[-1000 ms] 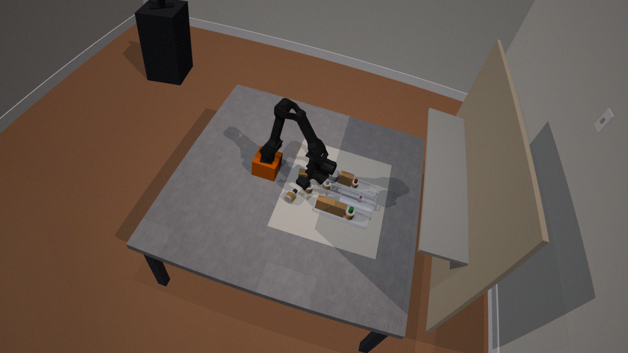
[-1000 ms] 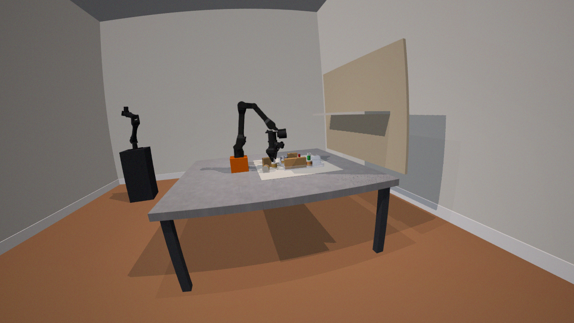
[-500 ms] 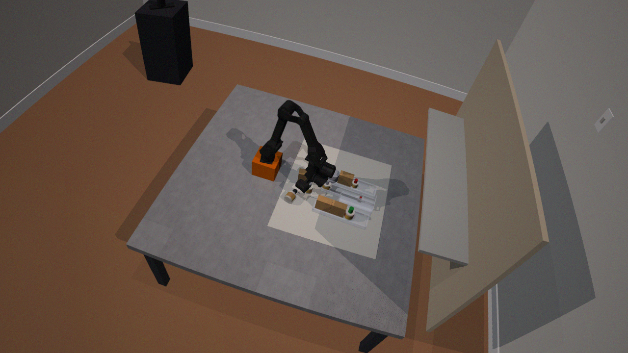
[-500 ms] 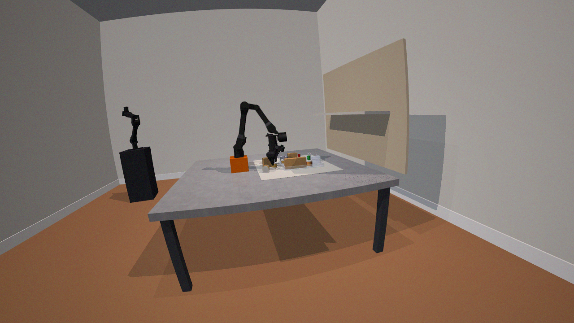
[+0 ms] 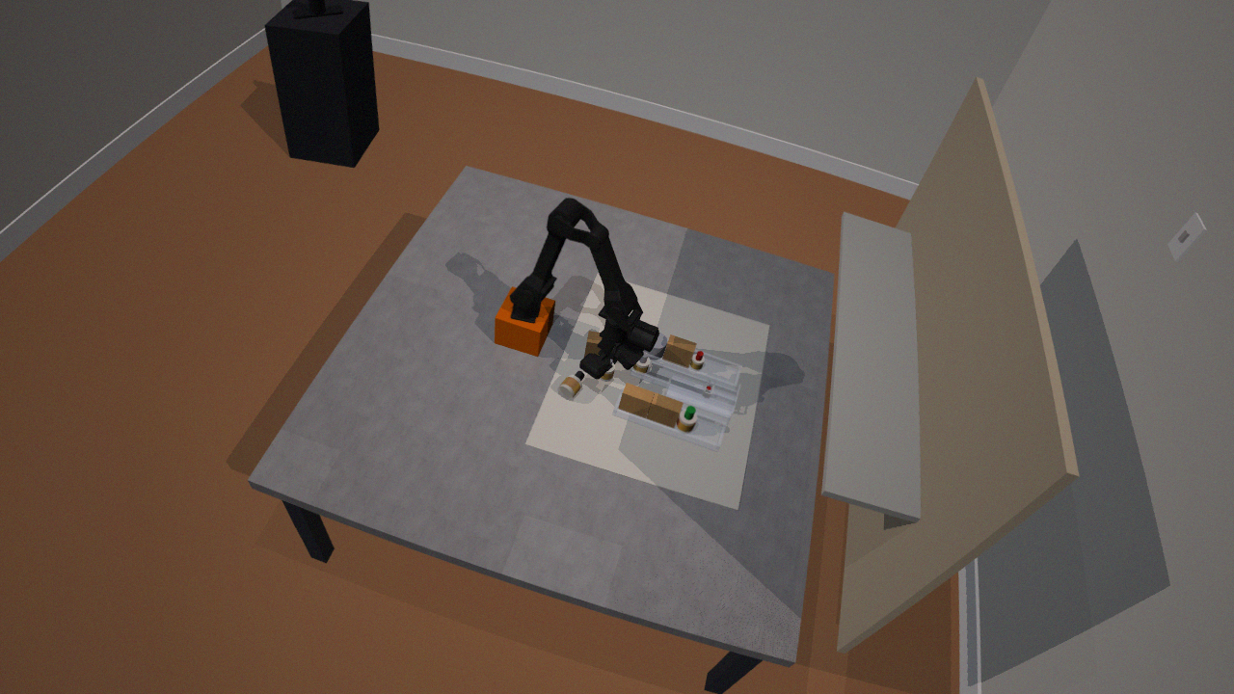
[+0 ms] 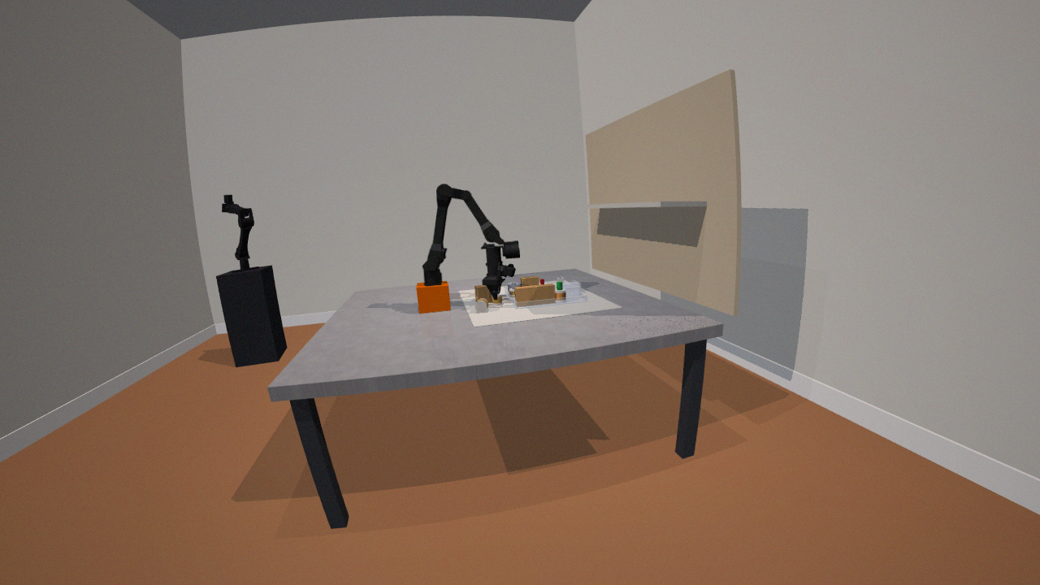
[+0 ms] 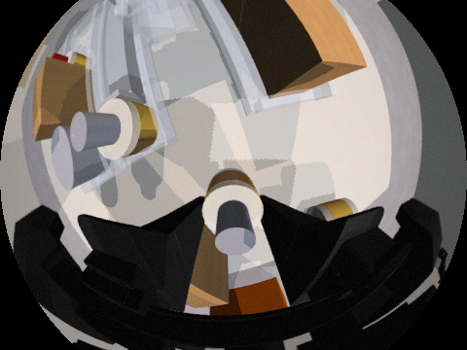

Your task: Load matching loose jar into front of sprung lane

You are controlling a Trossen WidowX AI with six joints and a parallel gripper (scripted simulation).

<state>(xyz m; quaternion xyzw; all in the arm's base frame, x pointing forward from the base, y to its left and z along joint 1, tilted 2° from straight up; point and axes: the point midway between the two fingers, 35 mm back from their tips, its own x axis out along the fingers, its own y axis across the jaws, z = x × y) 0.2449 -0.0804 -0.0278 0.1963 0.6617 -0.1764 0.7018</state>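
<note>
A loose upright jar, white with a brown-gold band and pale grey cap, is between the fingertips of my gripper. The fingers touch it on both sides; it stands at mat level, with no visible lift. A similar grey-capped jar with a gold band stands at the near end of the clear middle lane. The pusher plate is hard to make out. Another jar, dark-capped, lies on its side.
Wooden blocks stand in the outer lanes, with a green-capped jar and a red-capped jar. Another block stands close to my fingers. A wide grey cylinder is beside the lane jar.
</note>
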